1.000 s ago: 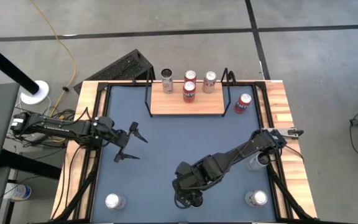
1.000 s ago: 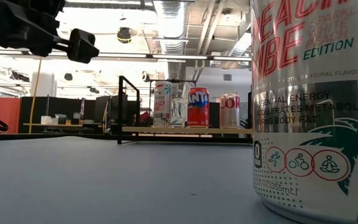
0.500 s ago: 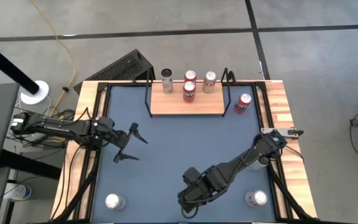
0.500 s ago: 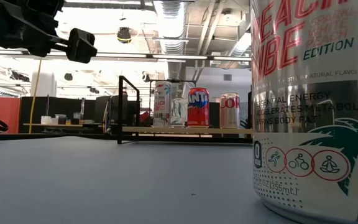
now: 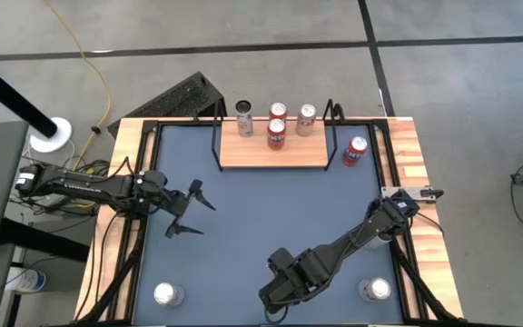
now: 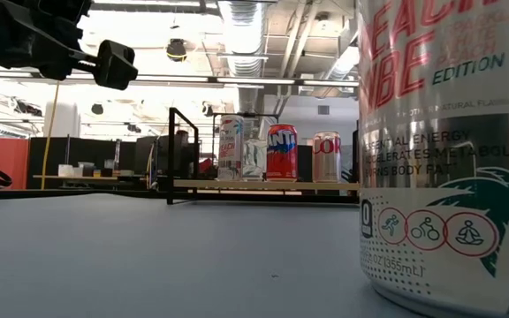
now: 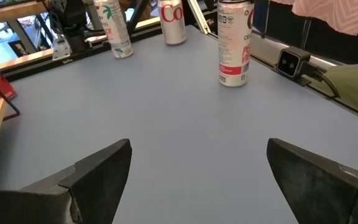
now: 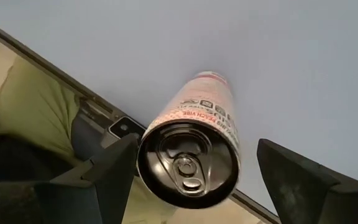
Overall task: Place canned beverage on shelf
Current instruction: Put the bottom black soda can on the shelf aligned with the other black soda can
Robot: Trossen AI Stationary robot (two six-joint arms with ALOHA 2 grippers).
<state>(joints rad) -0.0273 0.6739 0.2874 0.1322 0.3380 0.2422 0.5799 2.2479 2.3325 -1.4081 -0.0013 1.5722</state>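
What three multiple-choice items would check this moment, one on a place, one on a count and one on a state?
1. Where is the right pincer?
A. Over the shelf
B. Above an upright can at the table edge opposite the shelf
C. Beside the left arm's base

2. How many cans stand on the shelf?
A. Two
B. Six
C. Four

3. What state is the left pincer in?
A. Open and empty
B. Shut on a can
C. Pressed flat on the shelf

Answers:
1 B: the right wrist view looks down on the can's top between the spread fingers.
2 C: the high view shows four.
3 A: its wrist view shows only bare table between the fingers.
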